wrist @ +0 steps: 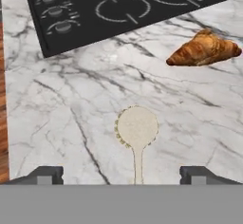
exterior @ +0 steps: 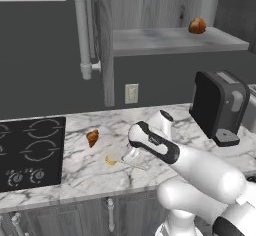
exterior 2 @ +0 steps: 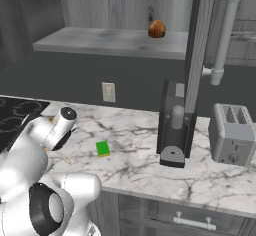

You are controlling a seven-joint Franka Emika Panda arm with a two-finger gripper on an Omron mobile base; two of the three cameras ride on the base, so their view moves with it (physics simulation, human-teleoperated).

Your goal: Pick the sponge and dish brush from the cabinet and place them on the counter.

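The arm's own wrist hid most of the gripper (wrist: 121, 174) from the base cameras, and the dish brush (wrist: 136, 133) handle got cut off at the bottom of the hand view. The jaws stood spread wide, one tip either side of that handle, gripping nothing. The brush lay flat on the counter (wrist: 71, 123) near a croissant (wrist: 205, 49). The sponge (exterior 2: 103, 148) sat on the marble too, well apart.

Occluded and cropped elements of the counter scene.
The dish brush (wrist: 137, 132) shows its head, but its handle is cut off at the hand view's lower edge; in the left base view the arm covers most of it (only a yellowish tip shows). The cooktop (exterior: 30, 152) is cropped at the left edge.
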